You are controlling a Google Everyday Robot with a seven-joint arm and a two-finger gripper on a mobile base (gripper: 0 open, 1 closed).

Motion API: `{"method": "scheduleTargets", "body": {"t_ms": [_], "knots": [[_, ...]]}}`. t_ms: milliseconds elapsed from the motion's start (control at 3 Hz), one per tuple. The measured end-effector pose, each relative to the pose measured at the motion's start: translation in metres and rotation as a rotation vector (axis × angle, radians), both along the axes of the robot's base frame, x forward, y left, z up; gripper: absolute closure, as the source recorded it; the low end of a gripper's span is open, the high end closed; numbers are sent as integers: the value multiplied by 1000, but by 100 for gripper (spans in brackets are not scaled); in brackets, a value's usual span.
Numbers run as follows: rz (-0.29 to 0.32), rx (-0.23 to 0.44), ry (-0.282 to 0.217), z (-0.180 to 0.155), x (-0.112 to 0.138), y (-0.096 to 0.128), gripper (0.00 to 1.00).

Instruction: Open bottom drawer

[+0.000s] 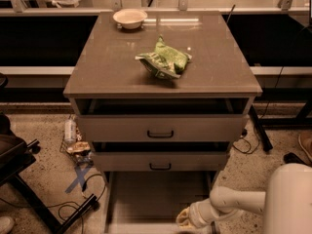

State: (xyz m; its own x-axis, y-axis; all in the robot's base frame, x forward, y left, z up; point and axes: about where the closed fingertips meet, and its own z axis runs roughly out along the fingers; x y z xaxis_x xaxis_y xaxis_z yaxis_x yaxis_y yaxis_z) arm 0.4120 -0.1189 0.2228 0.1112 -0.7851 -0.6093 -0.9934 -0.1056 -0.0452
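**A robot's gripper (185,219) hung at the right front corner of the bottom drawer (151,194), which stood pulled far out of a grey cabinet (122,67).**

The cabinet filled the middle of the room, its flat top catching the light. Below it the bottom drawer reached well out over the floor, showing a plain grey inside. The white arm (234,201) came in from the lower right. The top drawer (122,128) and middle drawer (195,162) each stood slightly open, black handles facing out. A crumpled green bag (163,62) lay near the middle of the top, a pale bowl (130,18) at its far edge. Whether the gripper was clenched or released, I could not tell.
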Motion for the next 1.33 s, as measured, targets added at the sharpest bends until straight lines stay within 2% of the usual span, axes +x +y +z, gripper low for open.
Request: {"method": "scheduleTargets", "body": {"t_ms": [667,1000,1333], "knots": [[-16,-146,-22,-54,29,39,100],[-29,-187,-15,-77,34,48,100],[-47,-202,10,-89,33,44,100]]}}
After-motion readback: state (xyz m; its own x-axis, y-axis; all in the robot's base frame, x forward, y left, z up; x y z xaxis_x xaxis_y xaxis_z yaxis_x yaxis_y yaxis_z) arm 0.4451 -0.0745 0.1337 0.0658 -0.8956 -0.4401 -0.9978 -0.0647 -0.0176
